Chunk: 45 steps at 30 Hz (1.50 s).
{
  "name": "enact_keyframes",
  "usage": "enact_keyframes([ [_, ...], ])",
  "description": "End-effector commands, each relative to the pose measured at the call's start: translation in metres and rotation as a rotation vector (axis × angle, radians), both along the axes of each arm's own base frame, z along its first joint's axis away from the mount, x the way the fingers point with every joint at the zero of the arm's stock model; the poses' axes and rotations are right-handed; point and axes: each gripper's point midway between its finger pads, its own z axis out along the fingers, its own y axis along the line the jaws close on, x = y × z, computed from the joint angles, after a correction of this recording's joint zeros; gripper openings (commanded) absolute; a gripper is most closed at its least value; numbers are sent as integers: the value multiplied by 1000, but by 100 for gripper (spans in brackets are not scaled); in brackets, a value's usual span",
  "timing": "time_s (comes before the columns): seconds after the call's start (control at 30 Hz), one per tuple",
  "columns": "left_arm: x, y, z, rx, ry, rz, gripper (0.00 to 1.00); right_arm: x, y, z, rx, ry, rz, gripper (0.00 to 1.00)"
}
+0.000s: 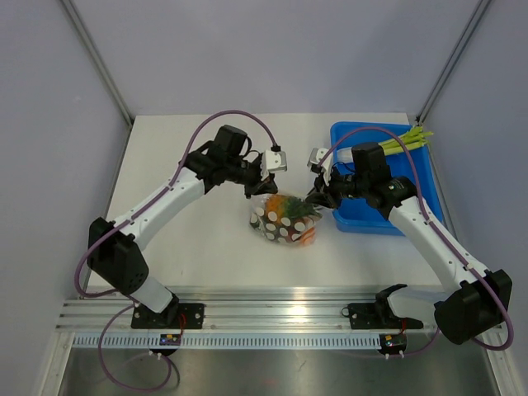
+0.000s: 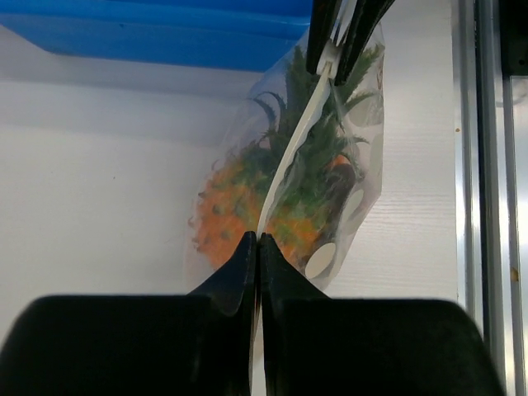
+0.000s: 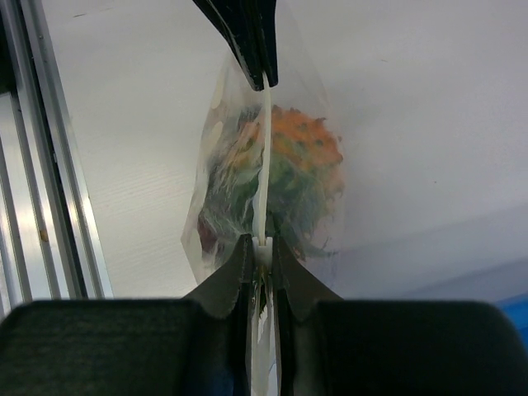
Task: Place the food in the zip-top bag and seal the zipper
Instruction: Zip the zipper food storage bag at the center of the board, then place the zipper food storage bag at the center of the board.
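While your left gripper [image 2: 257, 240] and right gripper [image 3: 261, 244] clenched its ends, the zipper [image 2: 289, 153] ran nine-to-three o'clock between them.

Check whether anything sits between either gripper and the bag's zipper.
The white slider does, at the right gripper. The left gripper is shut on the zipper and the right gripper on the slider, at opposite ends of the strip, with only bare strip between them. The food lies inside the zip-top bag.
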Motion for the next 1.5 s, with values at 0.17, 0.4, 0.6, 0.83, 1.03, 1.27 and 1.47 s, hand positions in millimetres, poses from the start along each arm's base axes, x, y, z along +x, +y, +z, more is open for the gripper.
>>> enact_keyframes([
  [0.17, 41, 50, 46, -106, -199, 267, 0, 0, 1, 18, 35, -63, 2, 0],
  [0.4, 56, 80, 48, -89, -209, 368, 0, 0, 1, 19, 39, -64, 2, 0],
  [0.6, 58, 84, 52, -98, -219, 387, 0, 0, 1, 19, 42, -61, -1, 0],
  [0.83, 58, 84, 52, -110, -215, 385, 0, 4, -1, 21, 38, -83, -20, 0],
  [1.03, 89, 78, 54, -129, -226, 454, 0, 42, 9, 36, 58, -163, -57, 0],
  [1.27, 162, 95, 112, -171, -325, 672, 0, 90, 21, 86, 126, -232, -154, 100],
  [1.47, 161, 102, 141, -181, -414, 677, 0, 94, 4, 94, 218, -303, -316, 100],
])
